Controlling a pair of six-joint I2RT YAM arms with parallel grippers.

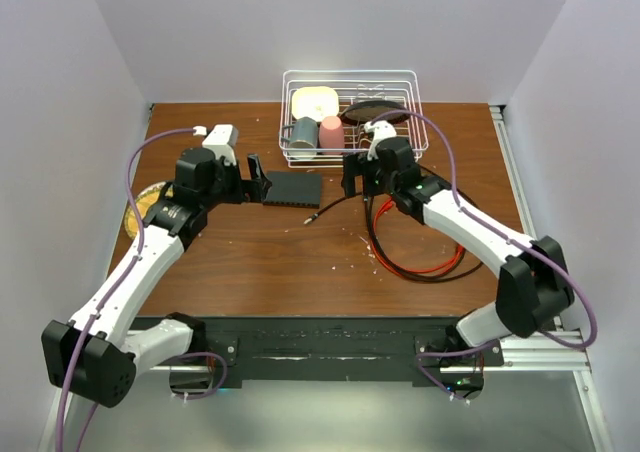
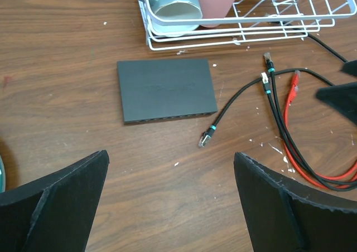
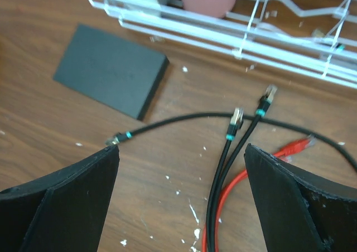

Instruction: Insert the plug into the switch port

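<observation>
The switch (image 1: 296,187) (image 2: 166,89) (image 3: 111,71) is a flat matte-black box lying on the wooden table in front of the rack. Small sockets line its near long edge in the left wrist view. A black cable's plug (image 1: 310,218) (image 2: 204,140) (image 3: 113,140) with a teal band lies loose on the table just right of and nearer than the switch. My left gripper (image 1: 256,181) (image 2: 170,154) hovers open at the switch's left end, holding nothing. Over the cables to the right, my right gripper (image 1: 354,175) (image 3: 182,148) is open and empty.
A white wire rack (image 1: 408,122) behind the switch holds a grey cup (image 1: 304,132), a pink cup (image 1: 331,132) and dishes. Two more black plugs (image 3: 237,116) and a red plug (image 3: 301,145) lie by the right gripper. Coiled red and black cables (image 1: 420,264) lie further right. A yellow plate (image 1: 145,200) sits at the left edge.
</observation>
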